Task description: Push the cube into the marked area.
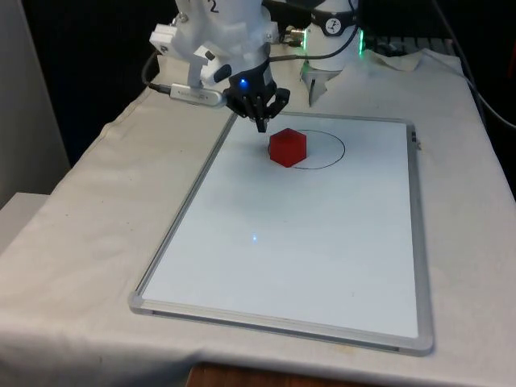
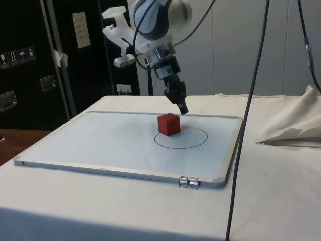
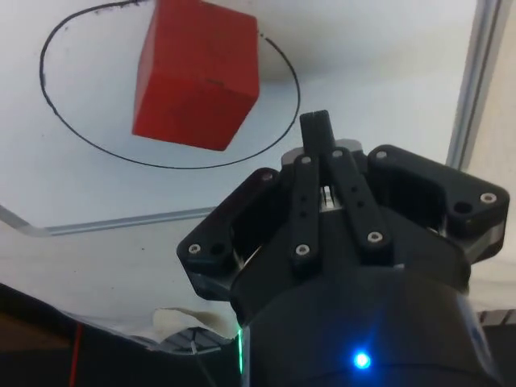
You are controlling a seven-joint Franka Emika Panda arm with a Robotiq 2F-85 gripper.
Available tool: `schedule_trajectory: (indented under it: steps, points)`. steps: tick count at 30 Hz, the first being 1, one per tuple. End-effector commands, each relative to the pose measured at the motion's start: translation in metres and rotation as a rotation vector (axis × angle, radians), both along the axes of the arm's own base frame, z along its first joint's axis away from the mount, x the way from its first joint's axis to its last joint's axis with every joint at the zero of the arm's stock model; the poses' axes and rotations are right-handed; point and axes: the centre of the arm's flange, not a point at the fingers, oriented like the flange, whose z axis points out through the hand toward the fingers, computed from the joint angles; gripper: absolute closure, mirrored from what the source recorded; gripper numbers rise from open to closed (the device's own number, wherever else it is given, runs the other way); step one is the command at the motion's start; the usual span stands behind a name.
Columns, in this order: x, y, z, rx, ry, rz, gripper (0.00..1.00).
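Red cube sitting upper middle of front frame on whiteboard, straddling left edge of drawn circle, partly inside. Hand hovering just upper-left of cube, fingers clenched together, gripping nothing. Cube looking rigid, light, likely sliding easily on slick board; no grasp needed, nudging flat near face squarely advised

Circle's rim partly behind cube

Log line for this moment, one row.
gripper: shut, off cube | red cube: on whiteboard, straddling circle line | push: unfinished
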Motion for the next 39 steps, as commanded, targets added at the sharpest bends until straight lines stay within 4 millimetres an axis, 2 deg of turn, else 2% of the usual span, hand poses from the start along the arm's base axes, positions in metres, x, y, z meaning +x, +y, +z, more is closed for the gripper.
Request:
schedule_trajectory:
  steps: [1,8,15,16,26,39]
  points:
    - [0.001,-0.002,-0.001,0.002,0.001,0.000,1.00]
    - [0.004,-0.007,0.002,-0.007,-0.008,-0.004,1.00]
    - [0.023,-0.009,0.000,-0.020,-0.027,-0.016,1.00]
    - [0.020,-0.010,0.000,-0.021,-0.022,-0.011,1.00]
    - [0.039,-0.002,0.000,-0.024,-0.079,-0.045,1.00]
    - [0.040,0.014,0.000,-0.011,-0.096,-0.081,1.00]
